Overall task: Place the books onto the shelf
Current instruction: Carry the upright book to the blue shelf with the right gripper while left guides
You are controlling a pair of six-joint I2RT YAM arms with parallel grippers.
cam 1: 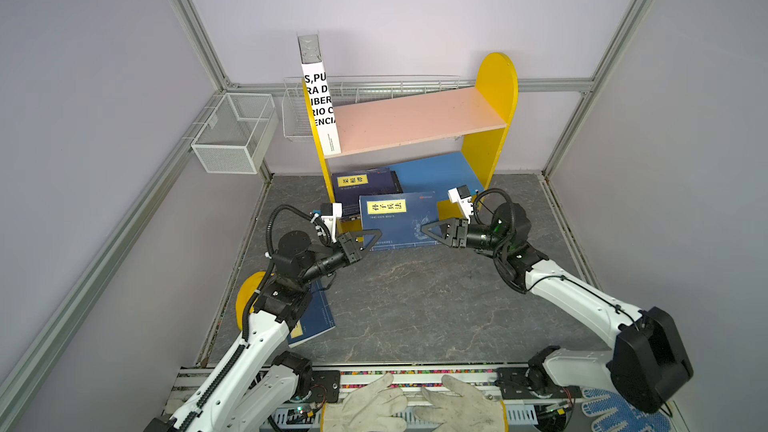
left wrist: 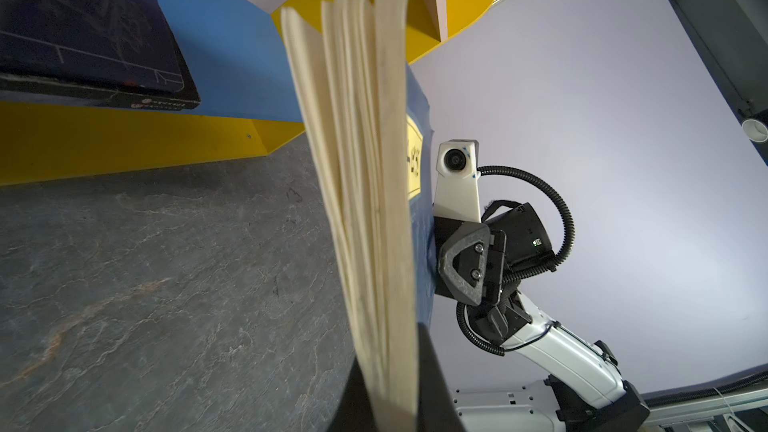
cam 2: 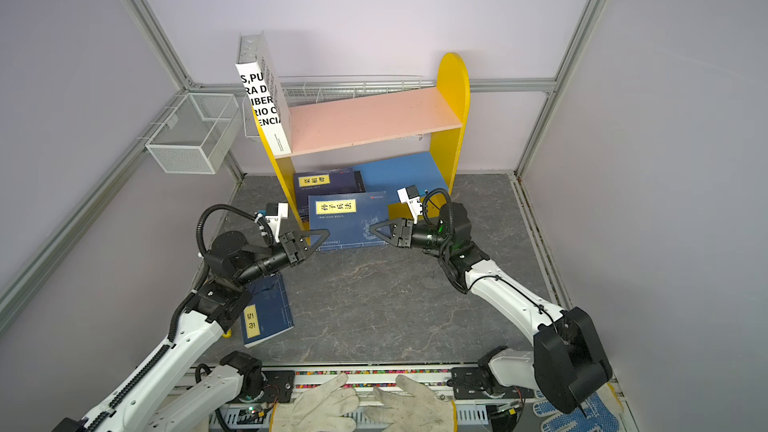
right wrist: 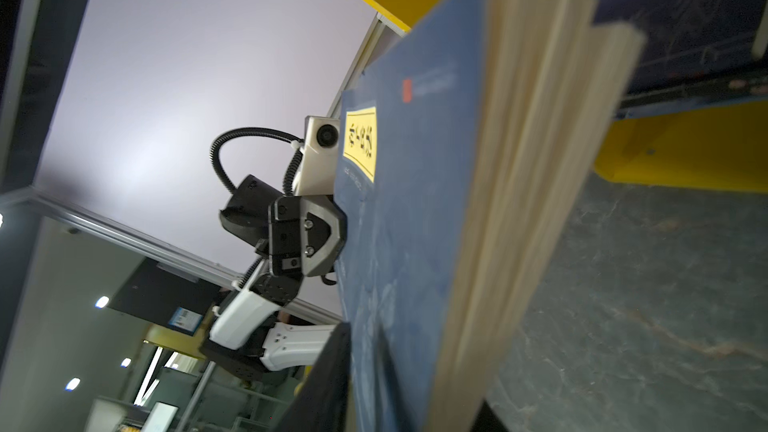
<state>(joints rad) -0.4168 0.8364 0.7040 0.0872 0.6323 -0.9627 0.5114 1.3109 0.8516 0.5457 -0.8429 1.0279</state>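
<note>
A navy book with a yellow title label (cam 1: 395, 218) (cam 2: 345, 218) hangs tilted just in front of the shelf's blue lower board (cam 1: 440, 172). My left gripper (cam 1: 374, 238) (left wrist: 392, 376) is shut on its near left corner. My right gripper (cam 1: 426, 229) (right wrist: 411, 392) stands open at the book's right edge, with the fanned pages (right wrist: 519, 201) loose between its jaws. The large white book (cam 1: 320, 105) stands upright at the left end of the pink upper board (cam 1: 415, 118). One more navy book (cam 1: 365, 184) lies on the blue board. Another (cam 2: 266, 317) lies on the table, partly under my left arm.
The shelf's yellow side panel (cam 1: 496, 89) rises at the right. A white wire basket (cam 1: 235, 130) hangs on the left wall and a long one (cam 1: 374, 89) runs behind the shelf. Two empty gloves (cam 1: 415, 405) rest at the table's front edge.
</note>
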